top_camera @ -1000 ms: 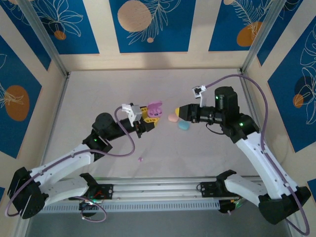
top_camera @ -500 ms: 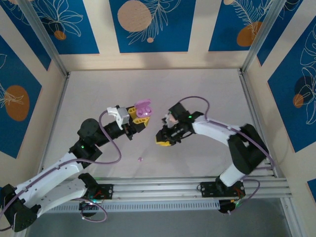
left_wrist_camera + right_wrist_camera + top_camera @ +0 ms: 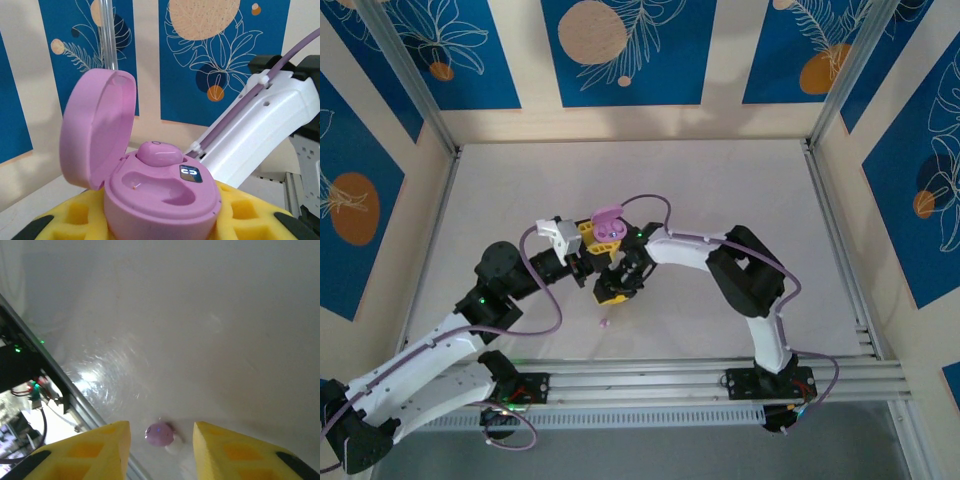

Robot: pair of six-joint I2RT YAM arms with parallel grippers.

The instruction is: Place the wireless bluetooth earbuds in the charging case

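Observation:
The purple charging case (image 3: 165,200) sits between the yellow pads of my left gripper (image 3: 160,222), which is shut on it. Its lid stands open to the left. One purple earbud (image 3: 159,152) is seated in the far slot, and the near slot (image 3: 155,185) is empty. From above, the case (image 3: 608,225) and left gripper (image 3: 600,242) are at mid-table. My right gripper (image 3: 613,290) hangs just in front of them, pointing down, open. A second purple earbud (image 3: 159,434) lies on the table between and below its yellow fingertips (image 3: 100,450), untouched. From above, this earbud (image 3: 605,322) is a small dot.
The right arm's white link (image 3: 260,130) passes close behind the held case. An aluminium rail (image 3: 650,385) runs along the near table edge, close to the loose earbud, and shows at the left of the right wrist view (image 3: 65,390). Enclosure walls ring the table.
My right arm has swung left across the table and come down over the loose earbud, its jaws a little wider. The left gripper drew back slightly and still holds the case.

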